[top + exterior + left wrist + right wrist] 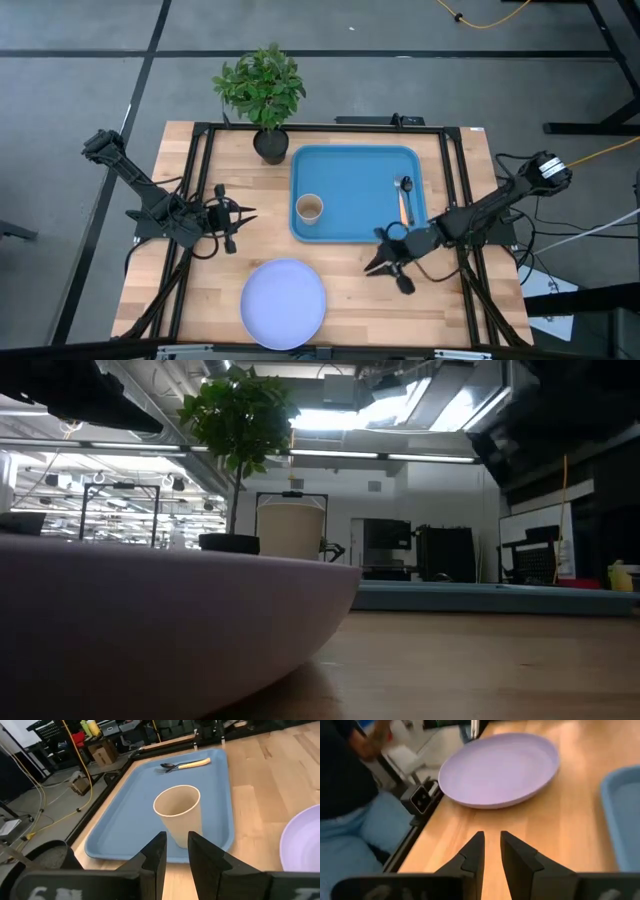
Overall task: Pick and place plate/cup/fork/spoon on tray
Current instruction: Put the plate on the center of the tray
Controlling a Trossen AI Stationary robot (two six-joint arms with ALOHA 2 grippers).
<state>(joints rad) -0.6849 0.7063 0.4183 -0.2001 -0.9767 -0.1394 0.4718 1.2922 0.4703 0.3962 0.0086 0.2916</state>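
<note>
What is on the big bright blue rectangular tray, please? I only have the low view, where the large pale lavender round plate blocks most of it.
Observer: A small tan-beige cup stands upright in the left part of the tray; a slim spoon with a shiny dark metal head lies near its right rim.
Operator: Is the plate on the tray too?
Observer: No, the plate lies on the wooden table, apart from the tray.
Operator: Where are the grippers?
Observer: The right gripper is near the tray's front right corner, facing the plate; the left gripper waits left of the tray. Both are empty.
</note>
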